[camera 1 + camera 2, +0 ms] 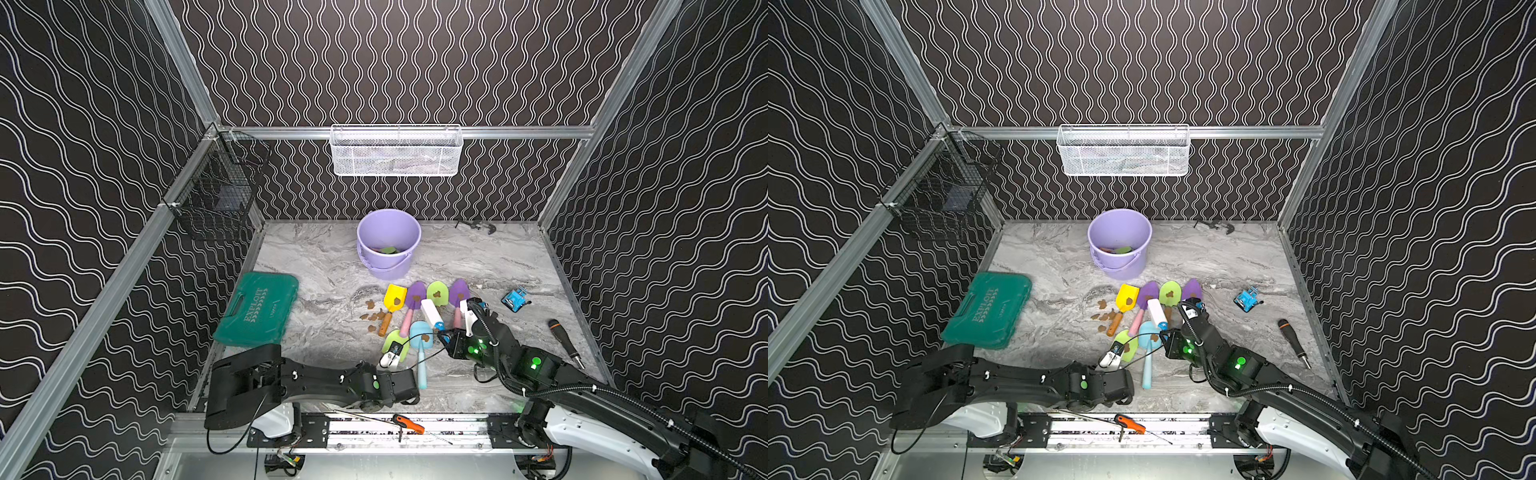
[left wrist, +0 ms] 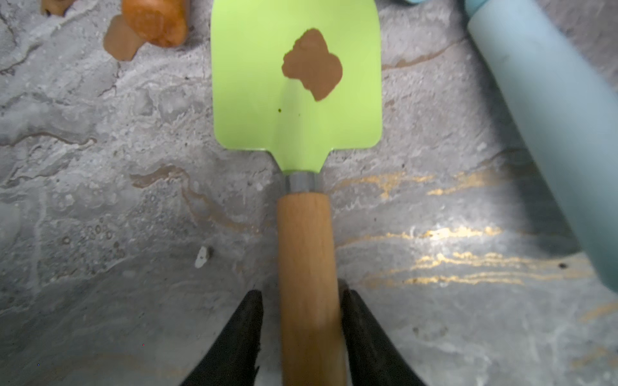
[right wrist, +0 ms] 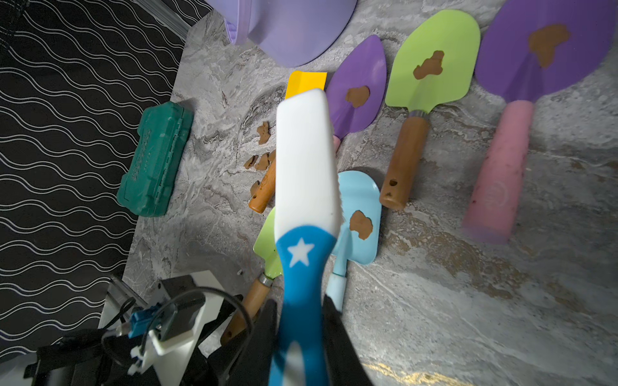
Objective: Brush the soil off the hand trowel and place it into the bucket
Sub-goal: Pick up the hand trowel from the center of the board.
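While my left gripper (image 2: 302,294) is straddling the wooden handle of the lime-green trowel (image 2: 254,83), its jaws are standing apart, not clamping. A soil clump (image 2: 312,65) is sitting on the blade. My right gripper (image 3: 299,300) is clamping the blue-and-white brush (image 3: 306,150), holding it over the other trowels (image 3: 431,67) at one o'clock. The lilac bucket (image 1: 374,226) is standing at twelve o'clock from this trowel, well apart.
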Controlling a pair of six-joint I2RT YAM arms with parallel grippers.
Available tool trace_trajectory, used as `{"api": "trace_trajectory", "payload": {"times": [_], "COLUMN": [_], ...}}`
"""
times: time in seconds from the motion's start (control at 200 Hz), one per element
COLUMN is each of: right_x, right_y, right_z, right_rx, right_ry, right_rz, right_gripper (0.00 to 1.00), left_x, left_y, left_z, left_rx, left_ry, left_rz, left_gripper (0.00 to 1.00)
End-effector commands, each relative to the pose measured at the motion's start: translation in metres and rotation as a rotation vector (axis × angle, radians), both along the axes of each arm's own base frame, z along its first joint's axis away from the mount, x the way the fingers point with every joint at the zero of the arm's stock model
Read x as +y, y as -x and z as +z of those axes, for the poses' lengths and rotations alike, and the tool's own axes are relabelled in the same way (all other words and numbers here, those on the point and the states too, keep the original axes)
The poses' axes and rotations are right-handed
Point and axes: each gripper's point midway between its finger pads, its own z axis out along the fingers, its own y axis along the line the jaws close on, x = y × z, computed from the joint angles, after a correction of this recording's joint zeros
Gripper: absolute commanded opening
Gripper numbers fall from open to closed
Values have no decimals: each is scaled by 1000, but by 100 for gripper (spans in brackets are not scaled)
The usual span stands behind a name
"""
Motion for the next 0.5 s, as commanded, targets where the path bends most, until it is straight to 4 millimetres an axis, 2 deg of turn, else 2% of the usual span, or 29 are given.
{"api": "trace_trajectory", "payload": {"times": [0.0, 0.21, 0.495], "right_x": [5, 7, 7], "right_y": [-5, -5, -6], "right_z": [9, 10, 9], "right_rx": [-28, -32, -35], "right_ry": [-38, -41, -30], "right_rz": [-9, -3, 5], "right_gripper": [0, 0, 0], "left_x": [0, 7, 23], "left_y": [3, 2, -1], "left_z": [-8, -12, 3], "left_rx": [38, 49, 57], "left_ry": [-8, -13, -39], "left_rz": [-6, 13, 33], "left_gripper": [41, 31, 4]}}
